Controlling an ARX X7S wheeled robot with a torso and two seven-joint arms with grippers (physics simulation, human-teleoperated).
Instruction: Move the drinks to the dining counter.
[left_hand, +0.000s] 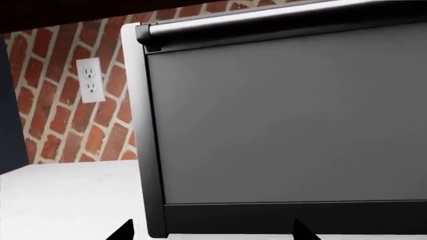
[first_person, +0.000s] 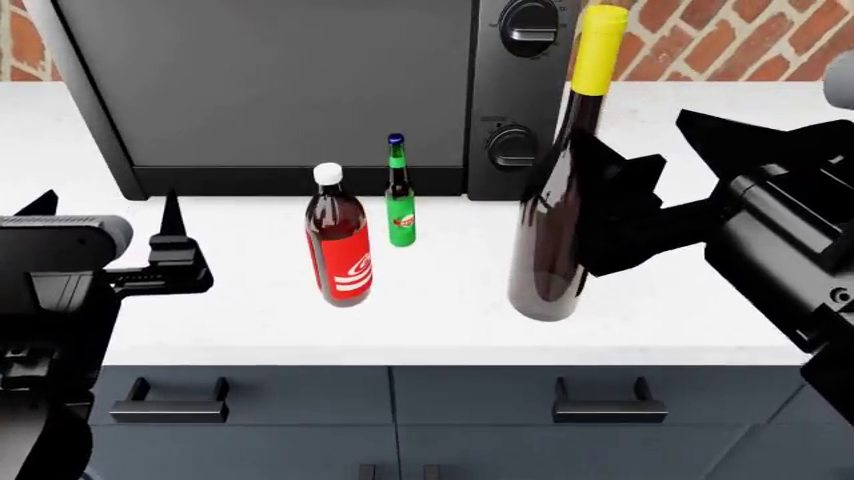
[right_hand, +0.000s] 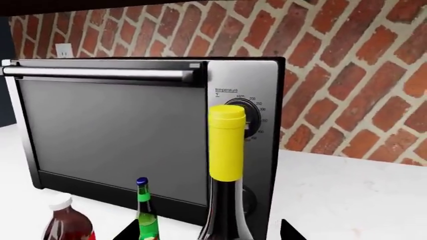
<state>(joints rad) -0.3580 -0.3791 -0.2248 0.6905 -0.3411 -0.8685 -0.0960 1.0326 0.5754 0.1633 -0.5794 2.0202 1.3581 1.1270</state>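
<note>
3 bottles on white counter (first_person: 441, 320), wine bottle (first_person: 554, 210) between open fingers of right end effector (first_person: 627, 215), left end effector (first_person: 167, 262) spread, empty.

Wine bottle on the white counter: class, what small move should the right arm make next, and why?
Probably close the right hand on the wine bottle before lifting. Its fingers sit at the bottle's side at mid-body, but they do not grip it yet, and the bottle stands upright on the white counter.
</note>
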